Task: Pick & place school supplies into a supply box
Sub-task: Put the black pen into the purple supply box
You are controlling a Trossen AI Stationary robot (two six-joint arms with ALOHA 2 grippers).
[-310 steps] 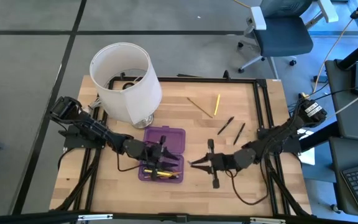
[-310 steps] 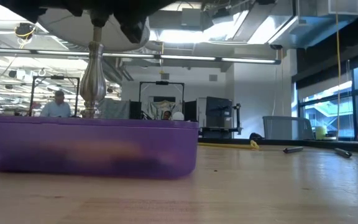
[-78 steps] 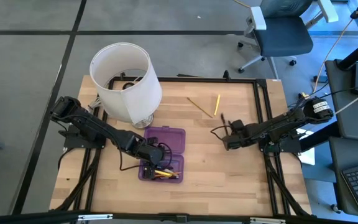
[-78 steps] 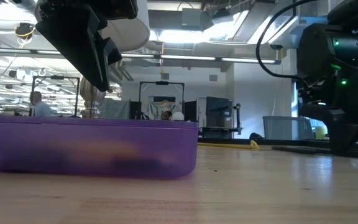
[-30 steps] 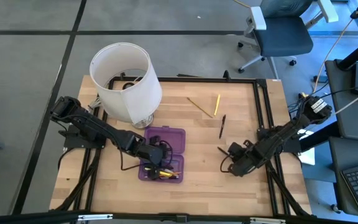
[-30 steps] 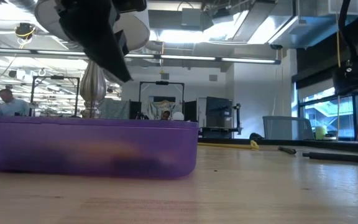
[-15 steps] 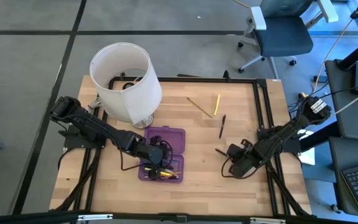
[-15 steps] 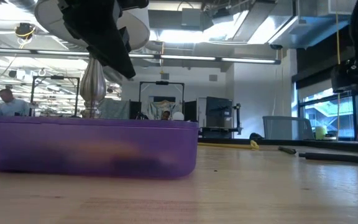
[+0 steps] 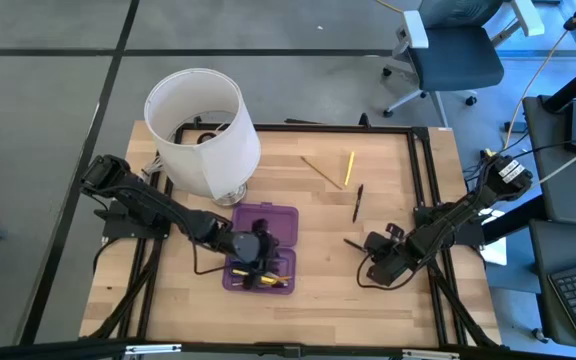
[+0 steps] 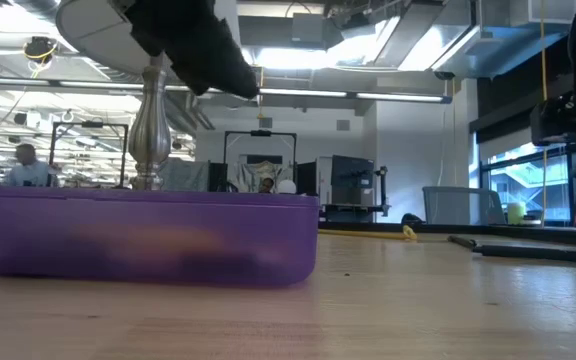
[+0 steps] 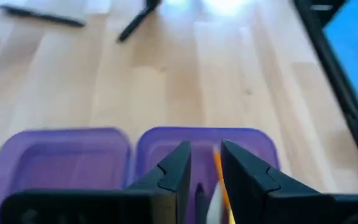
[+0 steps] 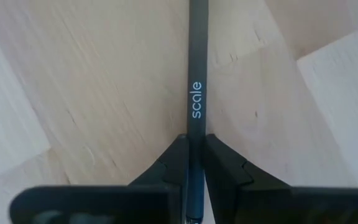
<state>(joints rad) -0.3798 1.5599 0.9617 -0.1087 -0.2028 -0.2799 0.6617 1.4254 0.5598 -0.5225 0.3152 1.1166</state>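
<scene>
Near the tabletop's right edge, toward its front, the right pincer (image 12: 193, 163) now pinches a dark pen (image 12: 196, 93) printed "scale", carried there from the middle-right where it lay seconds ago, so one more supply looks bound for the box. Over the purple supply box (image 9: 273, 219) at front centre, the left pincer (image 11: 205, 167) hovers slightly spread, holding nothing visible. Inside lie yellow pencils (image 9: 274, 273) and darker items; two pencils (image 9: 348, 168) and a dark marker (image 9: 357, 201) remain out.

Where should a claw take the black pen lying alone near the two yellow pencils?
Grip the black pen at mid-barrel, from straight above, fingers across its width. It lies flat on the table, slim and uniform, with clear wood on both sides and the pencils apart from it.
</scene>
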